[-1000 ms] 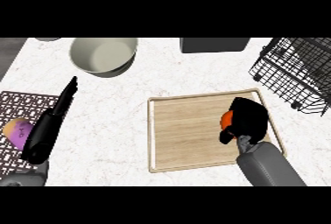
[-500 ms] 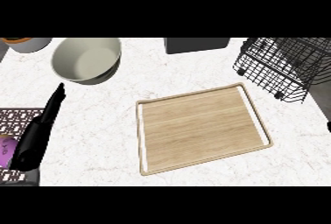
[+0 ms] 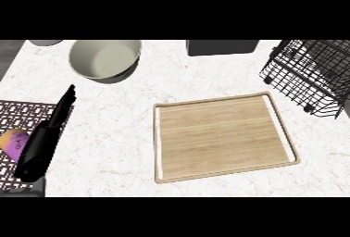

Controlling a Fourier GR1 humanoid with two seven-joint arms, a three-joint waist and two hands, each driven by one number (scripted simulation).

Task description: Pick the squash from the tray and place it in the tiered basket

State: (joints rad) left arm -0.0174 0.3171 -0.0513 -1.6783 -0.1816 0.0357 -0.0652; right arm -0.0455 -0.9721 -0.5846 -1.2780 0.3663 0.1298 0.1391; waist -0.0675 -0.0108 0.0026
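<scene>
Squash isn't in view anywhere, so its direction from any fingers and its long axis: can't tell. Left hand [image 3: 42,141] at the left edge, fingers [image 3: 65,102] straight, holding nothing, resting over a patterned mat [image 3: 21,115] beside a purple-and-tan item [image 3: 12,141]. Grey bowl [image 3: 106,58] far left. Wooden tray [image 3: 219,139] centre, no squash on it. Tiered basket [image 3: 301,76] far right, just beside the tray's far-right corner. Right hand not in view; by position it'd be the one nearer the basket.
</scene>
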